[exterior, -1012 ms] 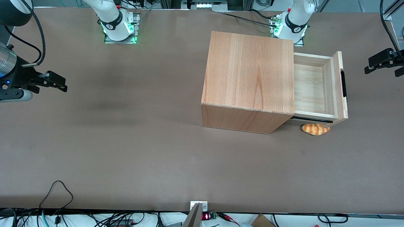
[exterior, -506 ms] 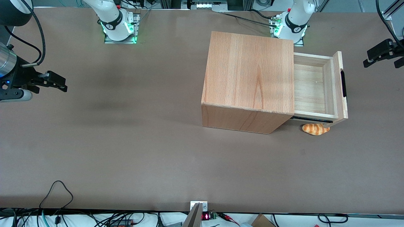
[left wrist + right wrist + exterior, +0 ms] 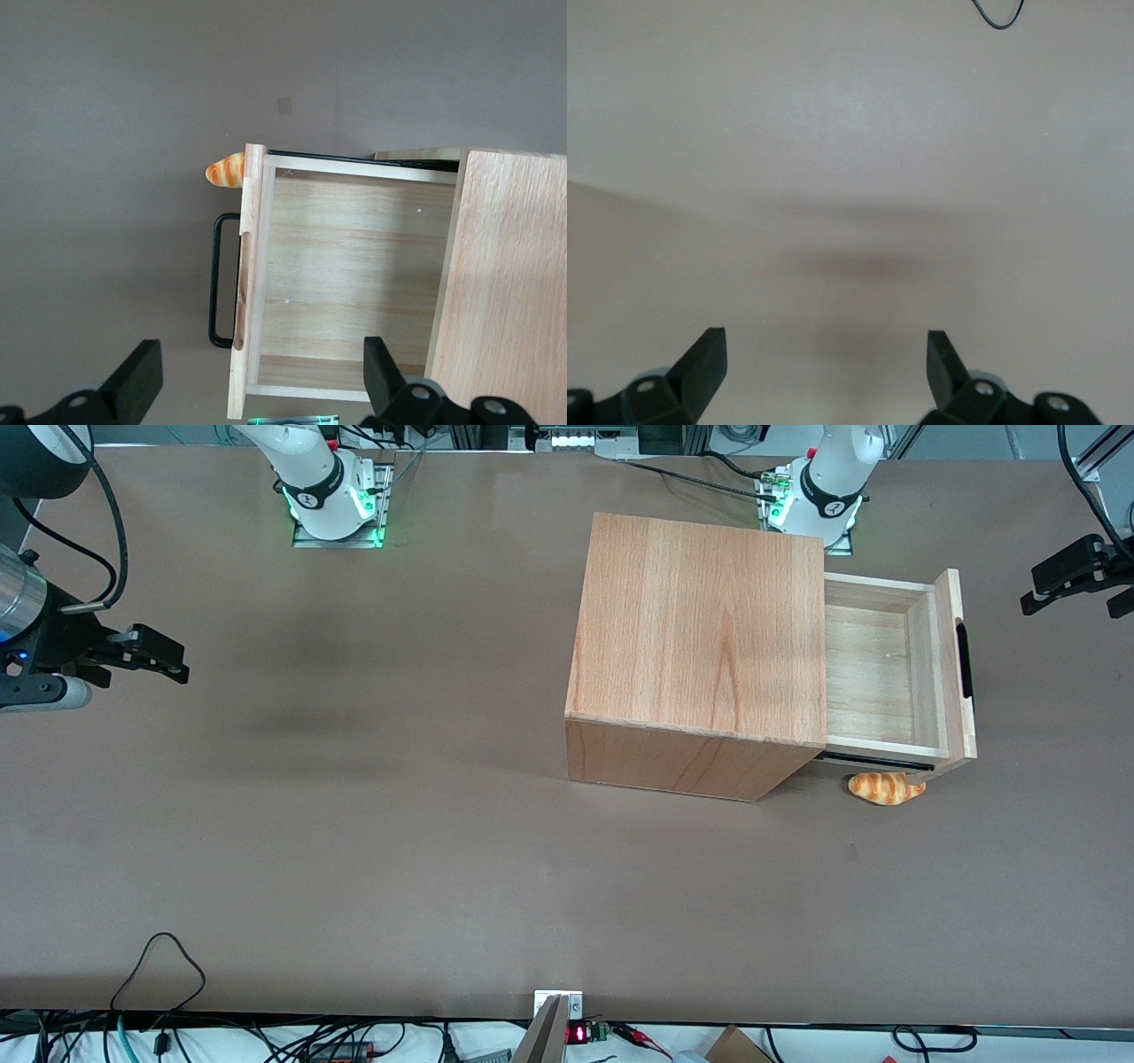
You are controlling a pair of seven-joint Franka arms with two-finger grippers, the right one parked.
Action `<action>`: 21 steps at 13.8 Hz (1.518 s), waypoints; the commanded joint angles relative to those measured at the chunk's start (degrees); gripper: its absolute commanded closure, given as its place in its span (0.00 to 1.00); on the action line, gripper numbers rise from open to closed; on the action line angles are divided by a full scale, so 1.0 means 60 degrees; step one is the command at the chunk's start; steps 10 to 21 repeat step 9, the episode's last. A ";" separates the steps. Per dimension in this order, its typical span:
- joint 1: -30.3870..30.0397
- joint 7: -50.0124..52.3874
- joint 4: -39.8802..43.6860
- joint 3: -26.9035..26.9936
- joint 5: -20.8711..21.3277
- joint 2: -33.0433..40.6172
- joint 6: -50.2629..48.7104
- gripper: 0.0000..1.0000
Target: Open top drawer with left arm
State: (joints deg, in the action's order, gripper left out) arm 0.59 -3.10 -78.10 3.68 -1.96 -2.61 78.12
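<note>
no writing readable; top drawer (image 3: 881, 677) pulled out, gripper (image 3: 257, 385) above it, fingers apart

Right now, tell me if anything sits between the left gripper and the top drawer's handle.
Nothing visible does. The gripper, fingers open, hangs clear toward the working arm's end of the table, apart from the top drawer. Only bare table lies before the handle; the croissant lies nearer the front camera.

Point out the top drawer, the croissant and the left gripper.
top drawer (image 3: 873, 673), front view, on its pale plank bottom.
croissant (image 3: 884, 788), front view, on its striped crust.
left gripper (image 3: 1032, 598), front view, open, at its fingertips, away from the drawer.
</note>
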 commanded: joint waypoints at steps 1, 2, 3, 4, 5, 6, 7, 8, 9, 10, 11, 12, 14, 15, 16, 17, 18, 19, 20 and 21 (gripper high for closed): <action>0.0004 -0.0172 -0.0094 0.0090 -0.0069 0.0098 0.0090 0.00; 0.0018 -0.0201 -0.0050 0.0090 -0.0069 0.0084 0.0091 0.00; 0.0018 -0.0201 -0.0050 0.0075 -0.0040 0.0098 0.0076 0.00; 0.0018 -0.0201 -0.0050 0.0061 -0.0054 0.0098 0.0076 0.00; 0.0018 -0.0230 -0.0050 0.0061 -0.0054 0.0098 0.0061 0.00; 0.0018 -0.0274 -0.0050 0.0075 -0.0054 0.0113 0.0061 0.00; 0.0018 -0.0275 -0.0050 0.0075 -0.0054 0.0099 0.0061 0.00; 0.0018 -0.0275 -0.0050 0.0075 -0.0054 0.0113 0.0061 0.00; 0.0018 -0.0275 -0.0050 0.0075 -0.0054 0.0113 0.0032 0.00; 0.0018 -0.0275 -0.0050 0.0075 -0.0054 0.0113 0.0032 0.00; 0.0018 -0.0275 -0.0050 0.0075 -0.0054 0.0113 0.0032 0.00; 0.0018 -0.0275 -0.0050 0.0075 -0.0054 0.0113 0.0032 0.00; 0.0018 -0.0275 -0.0050 0.0075 -0.0054 0.0113 0.0032 0.00; 0.0018 -0.0275 -0.0050 0.0075 -0.0054 0.0113 0.0032 0.00; 0.0018 -0.0275 -0.0050 0.0075 -0.0054 0.0113 0.0032 0.00; 0.0018 -0.0275 -0.0050 0.0075 -0.0054 0.0113 0.0032 0.00; 0.0018 -0.0275 -0.0050 0.0075 -0.0054 0.0113 0.0032 0.00; 0.0018 -0.0275 -0.0050 0.0075 -0.0054 0.0113 0.0032 0.00; 0.0018 -0.0275 -0.0050 0.0075 -0.0054 0.0113 0.0032 0.00; 0.0018 -0.0275 -0.0050 0.0075 -0.0054 0.0113 0.0032 0.00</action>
